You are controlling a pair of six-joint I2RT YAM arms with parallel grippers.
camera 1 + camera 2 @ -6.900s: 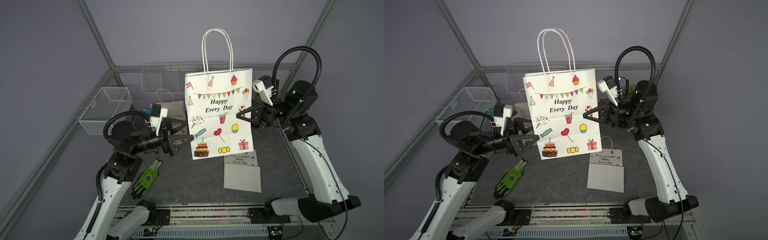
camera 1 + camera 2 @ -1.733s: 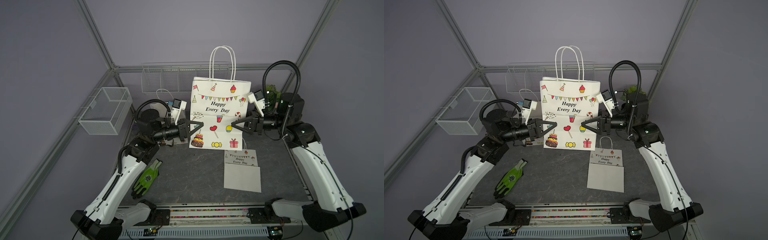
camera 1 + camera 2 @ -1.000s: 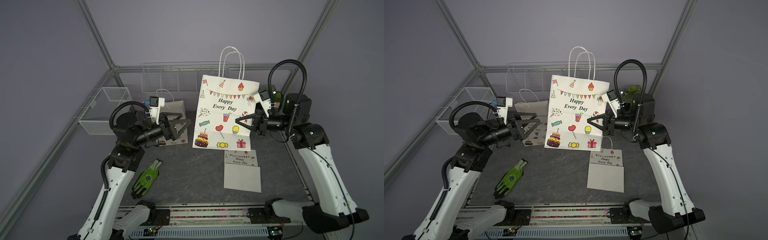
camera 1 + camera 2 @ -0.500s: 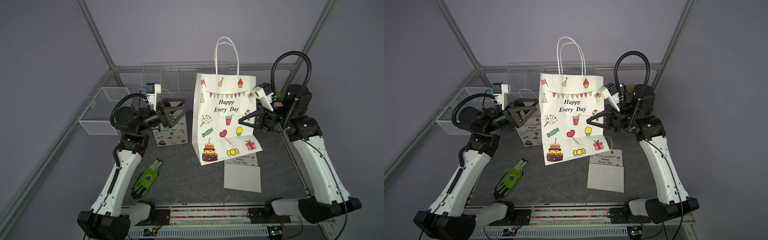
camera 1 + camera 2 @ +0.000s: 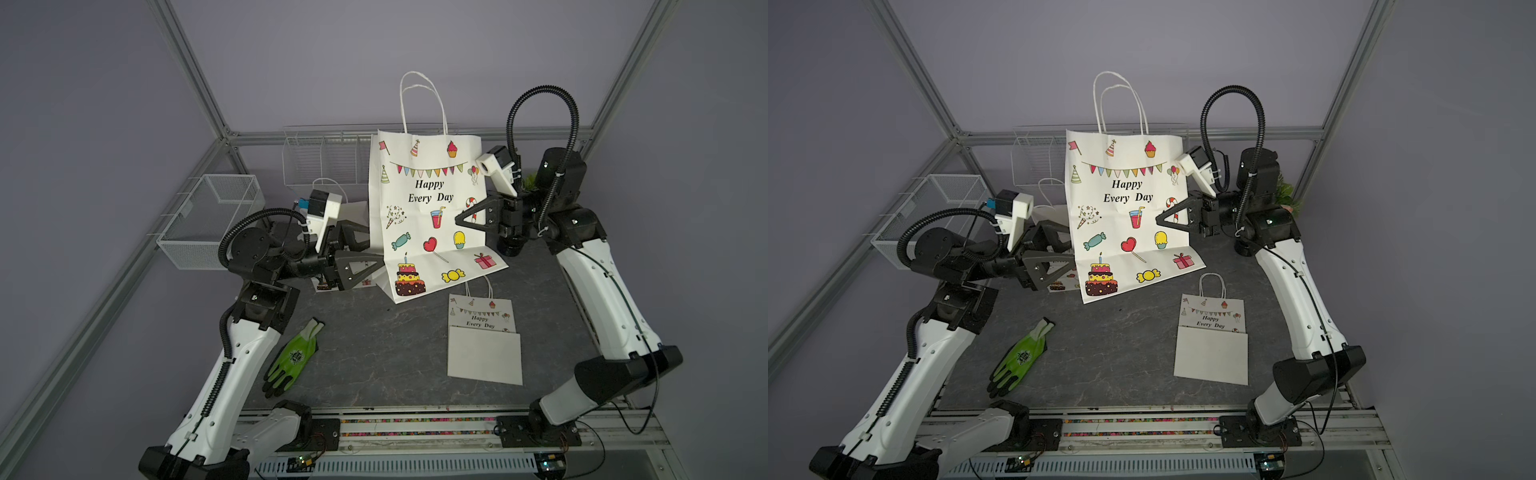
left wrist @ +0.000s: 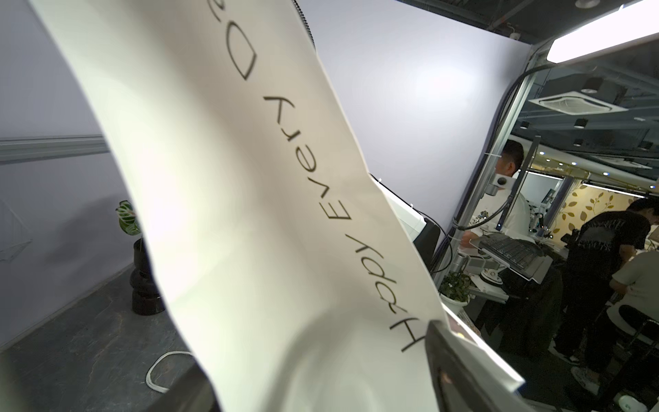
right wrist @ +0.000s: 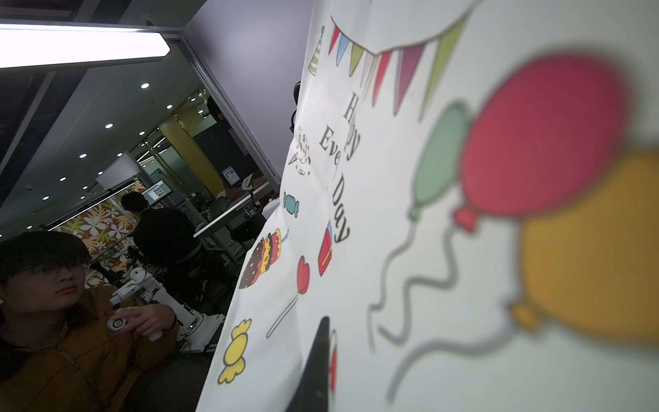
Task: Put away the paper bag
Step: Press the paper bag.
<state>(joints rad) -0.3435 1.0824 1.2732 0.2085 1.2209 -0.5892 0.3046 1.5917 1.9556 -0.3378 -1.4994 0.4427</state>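
Both top views: large paper bag (image 5: 428, 216), held upright in the air above the table (image 5: 374, 365), bottom fold splayed forward.
Risk: the paper bows, so a skewed close could crease it or slip off. Right gripper (image 5: 458, 220) pinches the bag's right edge mid-height; left gripper (image 5: 374, 255) jaws spread, lower left edge between them.

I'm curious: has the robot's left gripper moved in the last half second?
Yes: the left gripper has dropped away from the white wire rack behind, toward the large white printed paper bag.
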